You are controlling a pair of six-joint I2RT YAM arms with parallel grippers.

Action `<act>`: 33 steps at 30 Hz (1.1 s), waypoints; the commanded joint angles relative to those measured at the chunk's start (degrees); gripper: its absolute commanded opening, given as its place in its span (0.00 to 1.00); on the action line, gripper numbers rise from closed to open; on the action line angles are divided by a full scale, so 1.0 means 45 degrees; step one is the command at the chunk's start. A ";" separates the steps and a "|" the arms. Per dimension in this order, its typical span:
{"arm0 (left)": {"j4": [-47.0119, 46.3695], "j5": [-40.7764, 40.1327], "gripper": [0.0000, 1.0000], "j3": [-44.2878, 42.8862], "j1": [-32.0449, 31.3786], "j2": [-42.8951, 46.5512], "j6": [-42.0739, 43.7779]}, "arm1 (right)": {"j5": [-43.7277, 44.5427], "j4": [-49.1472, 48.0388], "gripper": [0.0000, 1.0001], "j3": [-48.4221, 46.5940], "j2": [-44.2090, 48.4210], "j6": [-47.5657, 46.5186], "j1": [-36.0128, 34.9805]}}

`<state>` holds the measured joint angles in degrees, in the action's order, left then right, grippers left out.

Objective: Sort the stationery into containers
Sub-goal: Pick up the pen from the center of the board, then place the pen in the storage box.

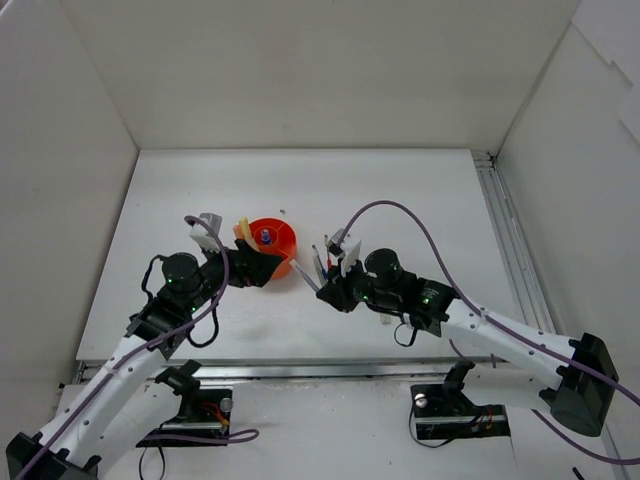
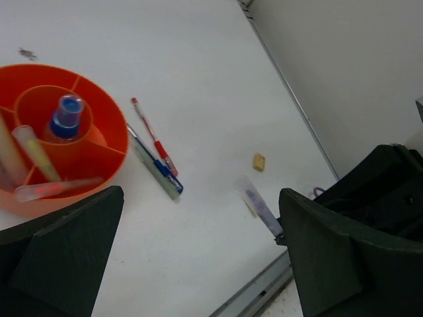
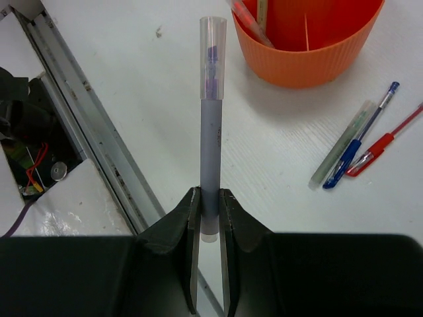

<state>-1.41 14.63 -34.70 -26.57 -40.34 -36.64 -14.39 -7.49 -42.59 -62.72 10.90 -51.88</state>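
The orange-red bowl (image 1: 275, 236) with dividers holds a blue-white marker (image 2: 66, 115), a yellow marker (image 2: 36, 152) and an orange marker (image 2: 56, 189). My right gripper (image 3: 210, 211) is shut on a grey pen (image 3: 211, 119) with a clear cap, held above the table and pointing toward the bowl (image 3: 310, 53). A red pen (image 3: 383, 142), a blue pen (image 3: 360, 135) and a grey-green pen (image 3: 342, 152) lie together right of the bowl. A beige eraser (image 2: 259, 162) lies further right. My left gripper (image 2: 198, 257) is open and empty beside the bowl (image 2: 106, 142).
White walls enclose the table on three sides. A metal rail (image 1: 503, 225) runs along the right side and another (image 3: 86, 125) along the near edge. The two grippers (image 1: 262, 268) (image 1: 328, 293) are close together in front of the bowl.
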 commanded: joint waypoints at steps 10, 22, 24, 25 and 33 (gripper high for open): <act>-0.3496 0.1944 0.96 -0.0959 -0.1303 -0.1620 -0.0393 | -0.0396 -0.2633 0.00 0.0050 0.0773 -0.0976 -0.0092; -0.3885 0.1573 0.47 -0.1137 -0.2202 -0.2286 -0.0119 | 0.0094 -0.3453 0.00 0.0030 0.0403 -0.0917 -0.0483; -0.3886 0.1534 0.38 -0.1098 -0.2318 -0.2364 -0.0099 | 0.0170 -0.3434 0.00 -0.0067 0.0344 -0.1015 -0.0639; -0.3925 0.1533 0.36 -0.1098 -0.2319 -0.2364 -0.0138 | 0.0210 -0.3376 0.00 -0.0125 0.0305 -0.1073 -0.0698; -0.3905 0.1416 0.00 -0.0961 -0.2319 -0.1974 0.0037 | 0.1380 -0.2946 0.00 -0.0184 0.0363 -0.1074 -0.0855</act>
<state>-14.90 22.37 -36.56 -37.32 -50.46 -37.98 -11.81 -17.41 -41.56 -61.67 6.15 -55.51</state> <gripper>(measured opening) 0.126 0.114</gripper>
